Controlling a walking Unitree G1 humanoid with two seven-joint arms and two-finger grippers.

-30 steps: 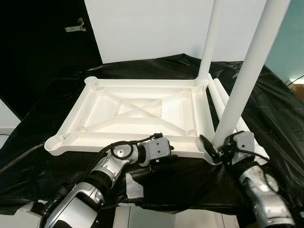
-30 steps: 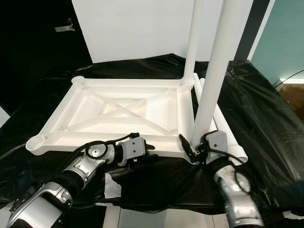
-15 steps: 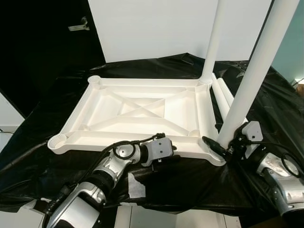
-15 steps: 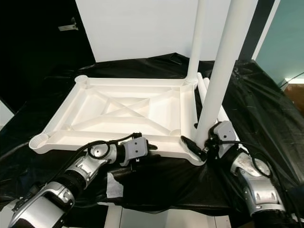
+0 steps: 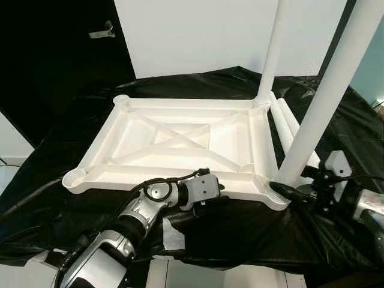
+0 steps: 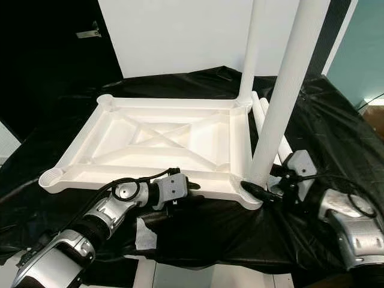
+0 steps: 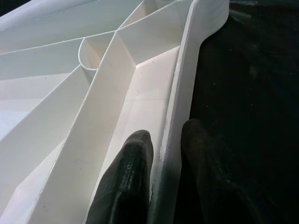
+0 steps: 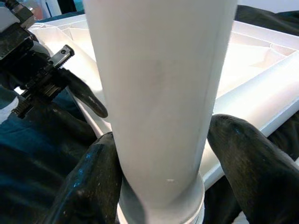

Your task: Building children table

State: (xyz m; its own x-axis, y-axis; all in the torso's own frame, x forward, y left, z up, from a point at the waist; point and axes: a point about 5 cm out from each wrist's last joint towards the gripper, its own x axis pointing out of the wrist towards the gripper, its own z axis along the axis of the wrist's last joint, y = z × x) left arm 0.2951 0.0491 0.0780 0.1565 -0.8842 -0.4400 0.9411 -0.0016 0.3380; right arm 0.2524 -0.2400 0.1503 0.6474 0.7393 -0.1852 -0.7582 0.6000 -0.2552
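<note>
A white table top (image 5: 150, 178) lies upside down on black cloth. One white leg (image 5: 271, 54) stands upright in its far right corner socket. A second leg (image 5: 327, 90) stands in the near right socket, leaning slightly to the right. My right gripper (image 5: 287, 189) is shut on this leg just above the socket, with black fingers (image 8: 91, 186) pressing on both sides of it. My left gripper (image 5: 211, 195) is shut on the table top's near rim (image 7: 175, 107), one finger inside the rim and one outside.
Two loose white legs (image 5: 289, 123) lie on the cloth to the right of the table top. The near left socket (image 5: 75, 178) and far left socket (image 5: 120, 99) are open. A white patch (image 5: 171, 231) marks the cloth near its front edge.
My right arm has swung out to the right around the base of the near leg while still holding it. The left gripper has stayed on the rim. The view shifted slightly.
</note>
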